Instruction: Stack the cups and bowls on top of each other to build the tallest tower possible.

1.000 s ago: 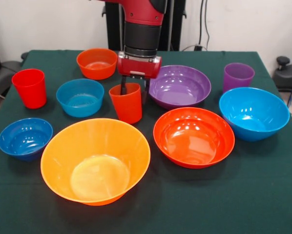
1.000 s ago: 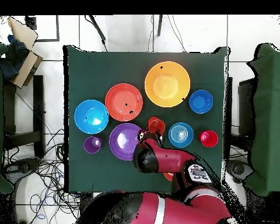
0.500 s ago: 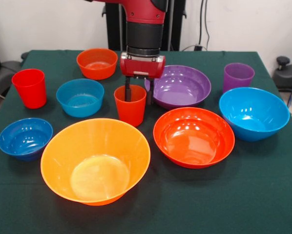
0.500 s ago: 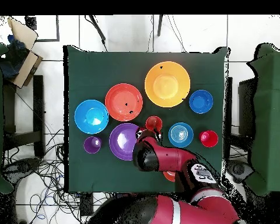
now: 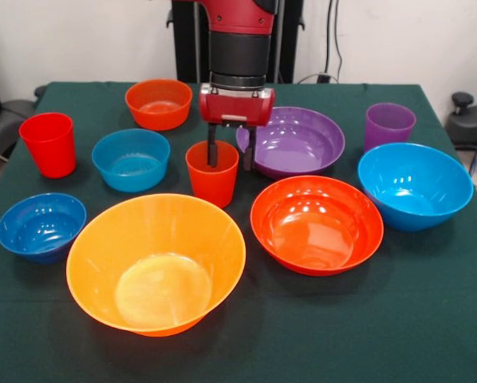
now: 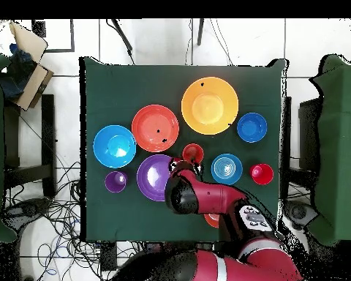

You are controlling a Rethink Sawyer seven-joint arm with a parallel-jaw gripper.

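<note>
Gripper (image 5: 230,156) hanging down at a tilt from red/black arm, sitting over rim of orange-red translucent plastic tumbler (image 5: 213,177). One finger (image 5: 213,152) is reaching inside the cup, the other (image 5: 249,153) standing outside its wall on purple-bowl side; fingers straddling the wall w/ a gap, can't tell if they are actually pinching it. Tumbler standing upright on green tablecloth (image 5: 430,319), approx mid-table.

Overhead view: arm is covering gripper; tumbler (image 6: 193,154) showing just beyond arm's end, between large purple glossy bowl (image 6: 156,178) and small light blue bowl (image 6: 227,169).

Nothing stacked yet, all pieces sitting separately, mouths up:
- large yellow-orange plastic bowl (image 5: 155,263), nearest camera in front view, just in front of tumbler
- large red-orange bowl (image 5: 317,224), beside it
- large light blue bowl (image 5: 415,185), near table edge
- purple bowl, front view (image 5: 296,141), just beside gripper
- purple tapered tumbler (image 5: 389,125), behind large light blue bowl
- small orange bowl (image 5: 159,103), far side
- small light blue bowl, front view (image 5: 131,159)
- small dark blue bowl (image 5: 41,227)
- red tumbler (image 5: 49,144), near table edge, well apart from gripper
</note>
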